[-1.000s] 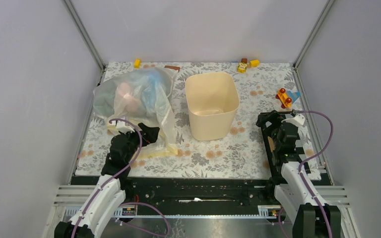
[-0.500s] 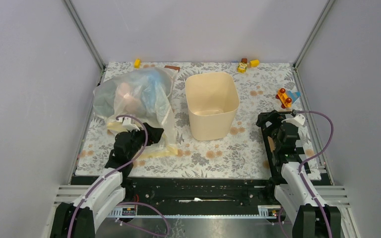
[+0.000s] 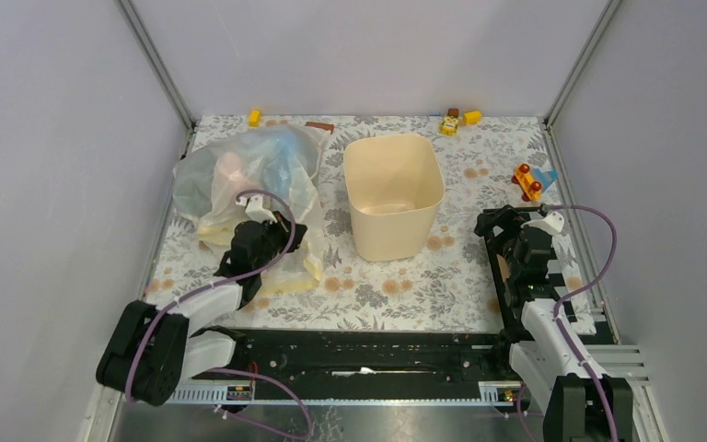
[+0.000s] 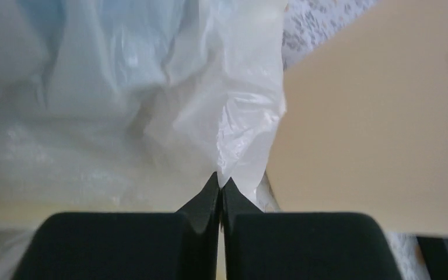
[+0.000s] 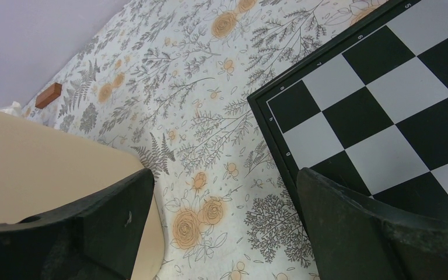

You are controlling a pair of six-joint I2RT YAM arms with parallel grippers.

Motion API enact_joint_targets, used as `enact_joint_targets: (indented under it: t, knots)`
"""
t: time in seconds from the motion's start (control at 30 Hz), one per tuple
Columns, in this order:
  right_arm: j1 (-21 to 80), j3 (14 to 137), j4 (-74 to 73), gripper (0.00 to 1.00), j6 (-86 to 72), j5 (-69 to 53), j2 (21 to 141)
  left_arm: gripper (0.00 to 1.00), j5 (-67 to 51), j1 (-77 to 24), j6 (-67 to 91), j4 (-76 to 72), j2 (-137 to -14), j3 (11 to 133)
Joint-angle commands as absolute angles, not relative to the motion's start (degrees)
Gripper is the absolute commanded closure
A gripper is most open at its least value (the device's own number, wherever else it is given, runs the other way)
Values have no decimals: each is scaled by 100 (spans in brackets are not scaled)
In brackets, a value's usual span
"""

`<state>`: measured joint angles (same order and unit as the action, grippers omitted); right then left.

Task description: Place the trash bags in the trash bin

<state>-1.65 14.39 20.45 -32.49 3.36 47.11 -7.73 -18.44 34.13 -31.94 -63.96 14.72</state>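
Observation:
The trash bags (image 3: 239, 175) lie in a crumpled translucent heap, pale pink, yellow and bluish, at the back left of the table. The cream trash bin (image 3: 391, 235) stands upright to their right, with no bag in it. My left gripper (image 3: 272, 235) sits at the heap's near right edge. In the left wrist view its tips (image 4: 220, 182) are shut on a fold of the trash bags' (image 4: 151, 105) thin plastic, with the trash bin's wall (image 4: 373, 116) close on the right. My right gripper (image 5: 224, 181) hangs open over the floral cloth, nothing between its fingers, with the trash bin (image 5: 35, 169) at its left.
A chessboard (image 5: 396, 87) lies under the right arm at the table's right side. Small toys sit along the back edge: a yellow block (image 3: 254, 117), a brown block (image 3: 319, 127), a toy cluster (image 3: 456, 120). A red and yellow toy (image 3: 527, 181) rests at the right.
My left gripper moved forward and right into the heap's edge and closed from wide open onto the plastic. The right arm has not moved.

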Motion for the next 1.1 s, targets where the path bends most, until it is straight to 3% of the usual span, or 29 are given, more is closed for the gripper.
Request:
enact_joint_targets:
  t: [0.0,0.3,0.5,0.53,0.67,0.73,0.93,1.07]
  knots:
    - [-149,1647,2197,0,-3274,268,4783,100,-222,-1865,3489,-3876,-7051,2194]
    - [-150,1573,2270,0,-3270,288,4702,100,-50,-2829,3474,-3389,-8520,4624]
    - [-151,1573,2282,0,-3270,272,4739,100,443,-3578,3258,-2794,-8628,5382]
    - [-150,1572,2278,0,-3271,266,4752,98,512,-3593,3299,-2676,-8545,5379]
    - [-149,1597,2280,0,-3251,163,4781,48,958,-3602,3236,-1417,-7964,5432]
    - [-149,1619,2252,0,-3229,102,4768,37,1203,-3634,3142,-702,-7595,5432]
    - [-149,1628,2228,0,-3217,66,4698,27,2373,-3669,3253,455,-5999,4490]
    - [-149,1615,2239,0,-3227,45,4682,33,3032,-3658,3701,874,-5012,3760]
